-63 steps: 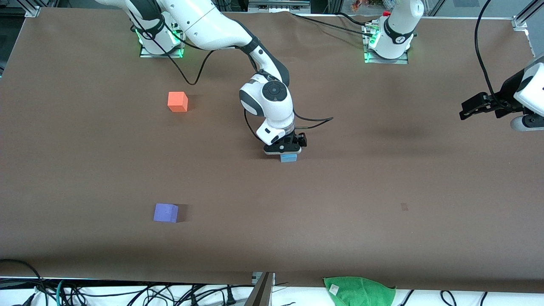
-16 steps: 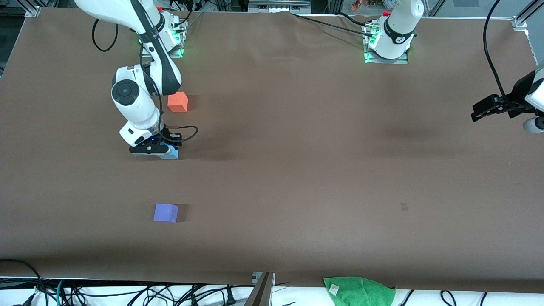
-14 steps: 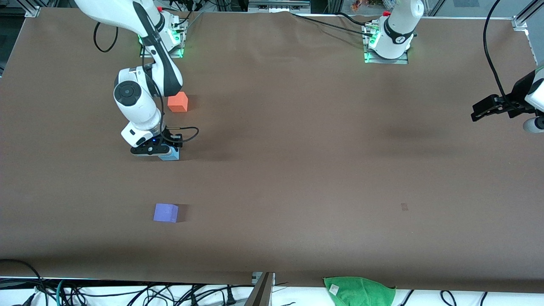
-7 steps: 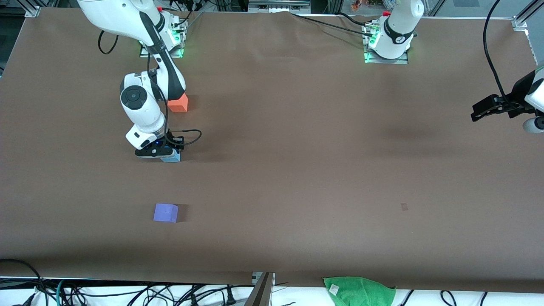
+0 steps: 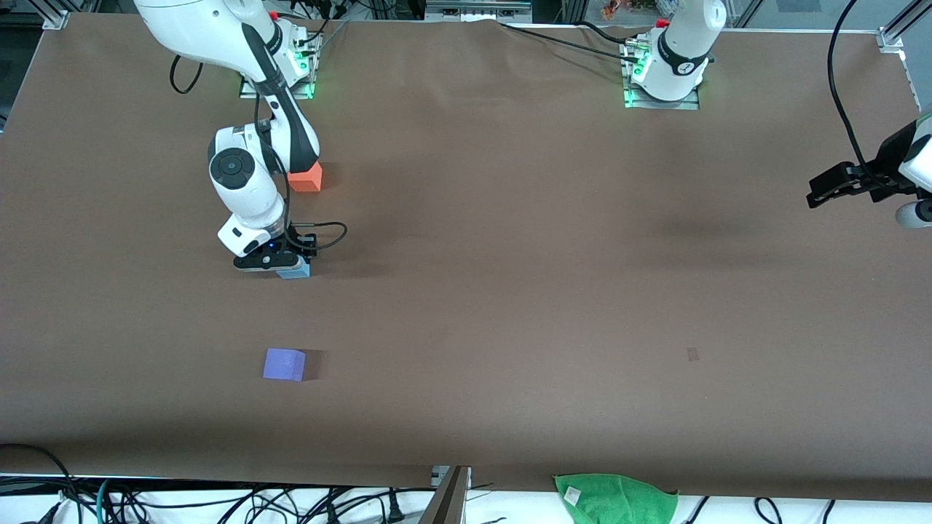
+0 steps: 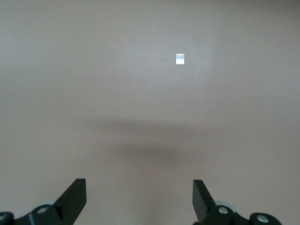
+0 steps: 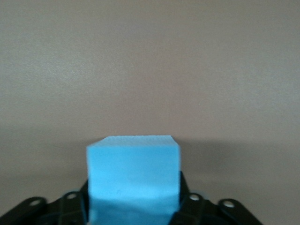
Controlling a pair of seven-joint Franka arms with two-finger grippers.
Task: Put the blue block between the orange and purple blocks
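The jaws of the right gripper (image 5: 288, 266) bracket the blue block (image 5: 294, 271), which sits on the counter (image 5: 510, 291); whether they clamp it cannot be told. That block lies between the purple block (image 5: 284, 364), nearer the front camera, and the orange block (image 5: 306, 178), farther off. The left gripper (image 6: 139, 202) waits with jaws spread wide and empty, above the counter at the left arm's end.

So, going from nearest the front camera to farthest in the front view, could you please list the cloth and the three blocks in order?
green cloth → purple block → blue block → orange block
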